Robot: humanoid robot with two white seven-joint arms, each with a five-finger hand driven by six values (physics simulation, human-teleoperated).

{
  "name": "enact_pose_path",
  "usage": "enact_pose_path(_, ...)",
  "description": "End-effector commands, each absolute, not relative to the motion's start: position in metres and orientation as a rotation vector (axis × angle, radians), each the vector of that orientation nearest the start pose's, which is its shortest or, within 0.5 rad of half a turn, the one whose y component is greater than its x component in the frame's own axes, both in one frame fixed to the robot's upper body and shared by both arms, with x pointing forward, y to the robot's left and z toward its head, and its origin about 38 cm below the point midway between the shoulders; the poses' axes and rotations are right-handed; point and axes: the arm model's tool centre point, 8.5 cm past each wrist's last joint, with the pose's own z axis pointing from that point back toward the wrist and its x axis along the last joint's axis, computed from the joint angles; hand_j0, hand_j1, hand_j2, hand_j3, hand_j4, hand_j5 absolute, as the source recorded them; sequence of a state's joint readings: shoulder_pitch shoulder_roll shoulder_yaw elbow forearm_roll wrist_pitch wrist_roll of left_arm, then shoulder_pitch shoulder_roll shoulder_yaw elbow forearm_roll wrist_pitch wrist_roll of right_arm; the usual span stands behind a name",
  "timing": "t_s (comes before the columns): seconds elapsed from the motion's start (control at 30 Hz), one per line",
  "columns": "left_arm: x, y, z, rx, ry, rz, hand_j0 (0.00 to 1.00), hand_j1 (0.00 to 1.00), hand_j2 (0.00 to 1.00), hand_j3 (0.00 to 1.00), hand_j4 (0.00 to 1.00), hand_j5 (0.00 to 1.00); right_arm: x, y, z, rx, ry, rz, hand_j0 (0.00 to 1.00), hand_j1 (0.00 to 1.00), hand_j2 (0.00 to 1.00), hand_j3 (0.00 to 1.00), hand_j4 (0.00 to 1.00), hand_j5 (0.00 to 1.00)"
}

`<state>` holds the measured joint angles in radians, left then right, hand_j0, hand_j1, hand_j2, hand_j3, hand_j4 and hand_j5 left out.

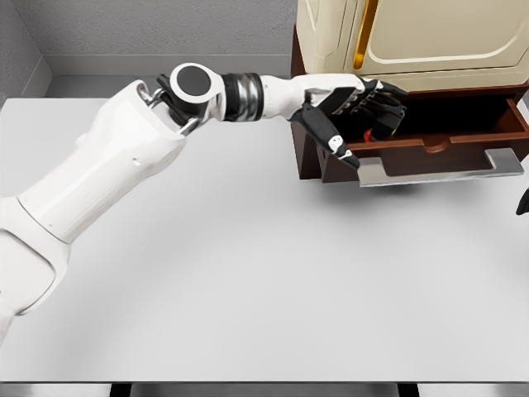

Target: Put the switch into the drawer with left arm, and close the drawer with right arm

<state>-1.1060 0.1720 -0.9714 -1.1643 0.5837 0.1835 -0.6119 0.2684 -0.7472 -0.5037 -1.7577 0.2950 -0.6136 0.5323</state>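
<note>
The left white arm reaches in from the lower left across the pale grey tabletop (248,273) and stretches to the open drawer at the upper right. Its left robot hand (364,112), black-fingered with white knuckle plates, hangs over the left end of the dark reddish-brown wooden drawer (463,136). The fingers (387,106) curl downward into the drawer's cavity, while the thumb (326,132) points down and outward in front of the drawer's left corner.

Beneath the curled fingers, a small dark thing with a red spot (369,132) shows inside the drawer; this appears to be the switch, though it is mostly hidden by the hand and too small to make out clearly. Whether the fingers are touching it or have let go cannot be told from this view.

The drawer is pulled out from the dark brown cabinet base (307,157), and its front carries a flat grey metal handle bar (438,169) that juts toward the camera. On top of the cabinet sits a cream-coloured box-like appliance (430,37) with a rounded door panel and an amber vertical strip (361,37).

At the far right edge, just below the drawer's handle, a small black tip of the right robot hand (522,201) enters the view; so little of it shows that its finger state cannot be told. It lies apart from the drawer front.
</note>
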Motion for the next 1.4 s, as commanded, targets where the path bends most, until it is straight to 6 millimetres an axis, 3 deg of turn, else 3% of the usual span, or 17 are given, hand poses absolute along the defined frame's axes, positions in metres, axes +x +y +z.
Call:
enact_pose_path(0.0,0.493,0.005,0.271,-0.645,-1.308,-1.379,1.0,1.0,1.0,1.0,1.0,1.0,0.281,-0.459,0.237,-0.72,-1.502,1.509,0.35,0.35,0.35,0.35,0.35,0.35)
enact_pose_path(0.43,0.483,-0.014,0.28,-0.682,-1.327,-1.411,1.0,1.0,1.0,1.0,1.0,1.0,0.281,-0.459,0.236,-0.716,-1.499,1.511,0.35,0.35,0.35,0.35,0.35,0.35)
enact_pose_path(0.6,0.46,-0.03,0.303,-0.731,-1.382,-1.49,1.0,1.0,1.0,1.0,1.0,1.0,0.28,-0.459,0.236,-0.715,-1.5,1.509,0.35,0.35,0.35,0.35,0.35,0.35)
enact_pose_path(0.77,0.454,-0.028,0.325,-0.733,-1.428,-1.522,1.0,1.0,1.0,1.0,1.0,1.0,0.28,-0.458,0.235,-0.711,-1.498,1.511,0.35,0.35,0.35,0.35,0.35,0.35)
enact_pose_path(0.8,0.449,-0.026,0.332,-0.748,-1.442,-1.534,1.0,1.0,1.0,1.0,1.0,1.0,0.281,-0.458,0.234,-0.709,-1.501,1.51,0.35,0.35,0.35,0.35,0.35,0.35)
enact_pose_path(0.87,0.419,-0.022,0.356,-0.791,-1.512,-1.62,1.0,1.0,1.0,1.0,1.0,1.0,0.281,-0.456,0.234,-0.703,-1.503,1.514,0.35,0.35,0.35,0.35,0.35,0.35)
enact_pose_path(0.97,0.372,0.002,0.375,-0.832,-1.596,-1.753,1.0,1.0,1.0,1.0,1.0,1.0,0.285,-0.453,0.234,-0.696,-1.512,1.521,0.34,0.34,0.34,0.34,0.34,0.34)
enact_pose_path(1.07,0.379,0.056,0.375,-0.824,-1.738,-1.741,1.0,1.0,1.0,1.0,1.0,1.0,0.29,-0.444,0.23,-0.665,-1.526,1.537,0.34,0.34,0.34,0.34,0.34,0.34)
enact_pose_path(1.13,0.385,0.104,0.375,-0.807,-1.817,-1.695,1.0,1.0,1.0,1.0,1.0,1.0,0.293,-0.438,0.228,-0.649,-1.534,1.547,0.34,0.34,0.34,0.34,0.34,0.34)
enact_pose_path(1.27,0.386,0.167,0.366,-0.742,-1.879,-1.637,1.0,1.0,1.0,1.0,1.0,1.0,0.296,-0.435,0.228,-0.643,-1.543,1.554,0.34,0.34,0.34,0.34,0.34,0.34)
enact_pose_path(1.37,0.386,0.199,0.355,-0.667,-1.851,-1.622,1.0,1.0,1.0,1.0,1.0,1.0,0.298,-0.434,0.231,-0.65,-1.551,1.557,0.34,0.34,0.34,0.34,0.34,0.34)
